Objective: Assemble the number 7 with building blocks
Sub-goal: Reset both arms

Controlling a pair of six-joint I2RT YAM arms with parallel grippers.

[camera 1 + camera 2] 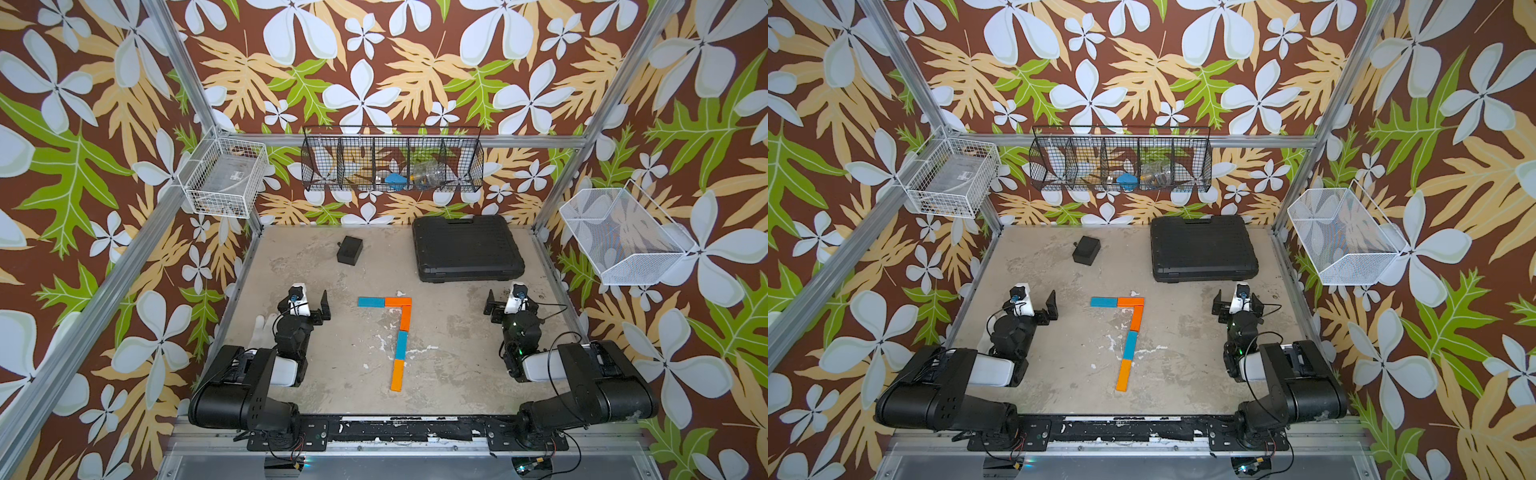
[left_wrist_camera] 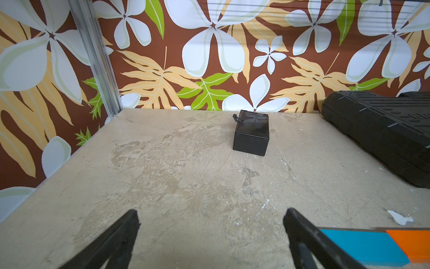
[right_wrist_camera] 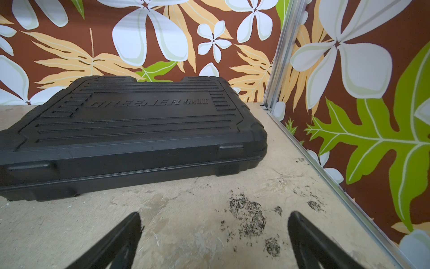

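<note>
We look down on a worn beige tabletop (image 1: 316, 374). The largest thing on it is a ribbed black plastic case (image 1: 467, 248), lying flat and closed against the far edge, toward the far right corner.

The left gripper (image 2: 210, 216) sits low near the left edge and the right gripper (image 3: 215, 217) near the right edge. Each has its fingers spread wide with only bare tabletop between them, gripping nothing.

Between the two, in the middle of the tabletop, five flat rectangular building blocks (image 1: 1130, 345) lie end to end as a 7. The top bar is a light blue end block (image 1: 371, 302) touching an orange corner block (image 1: 398, 301). The stem runs toward the near edge, slanting slightly left: an upper orange block (image 1: 405, 318), a middle light blue block (image 1: 401, 345), a bottom orange block (image 1: 397, 375).

A small glossy black box (image 1: 350, 250) stands near the far edge on the left half, well apart from the blocks.
</note>
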